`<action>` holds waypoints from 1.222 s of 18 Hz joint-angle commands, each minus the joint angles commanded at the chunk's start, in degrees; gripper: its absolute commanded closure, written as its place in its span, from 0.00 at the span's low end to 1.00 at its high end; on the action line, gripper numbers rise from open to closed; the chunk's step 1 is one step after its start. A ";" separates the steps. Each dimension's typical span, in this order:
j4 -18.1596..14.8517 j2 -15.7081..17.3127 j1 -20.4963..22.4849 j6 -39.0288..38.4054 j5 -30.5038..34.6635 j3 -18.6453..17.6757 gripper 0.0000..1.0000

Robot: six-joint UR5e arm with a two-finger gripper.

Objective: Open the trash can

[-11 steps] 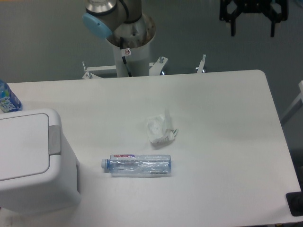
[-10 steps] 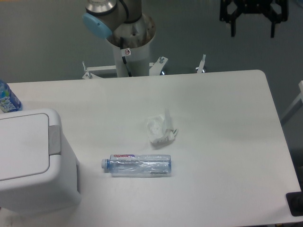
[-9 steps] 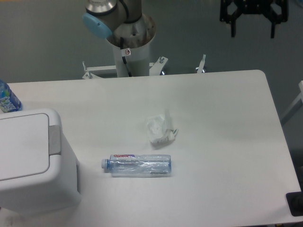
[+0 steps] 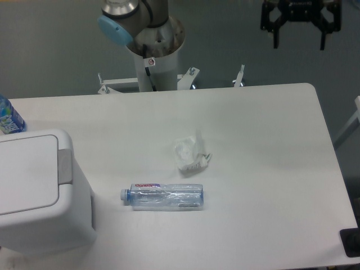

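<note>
Sitting lid-down, one trash can (image 4: 39, 191) — far from the spread-fingered end effector (image 4: 299, 40).

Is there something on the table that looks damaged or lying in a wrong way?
Yes. The clear bottle lies on its side, dented, near the table's middle, and a crumpled plastic wrapper sits just behind it. The trash can stands upright with its lid shut.

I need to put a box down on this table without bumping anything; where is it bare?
The right side of the table is bare, from the crumpled wrapper to the right edge. The far strip near the arm's base is bare too. The left is crowded: the trash can, lid shut, with the clear bottle lying beside it.
</note>
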 joint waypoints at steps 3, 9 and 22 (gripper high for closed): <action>1.85 -1.32 -3.60 -12.49 -0.10 0.45 0.00; 8.96 -3.61 -12.30 -38.06 -0.19 0.10 0.00; 17.94 -7.65 -25.93 -68.07 -3.17 0.54 0.00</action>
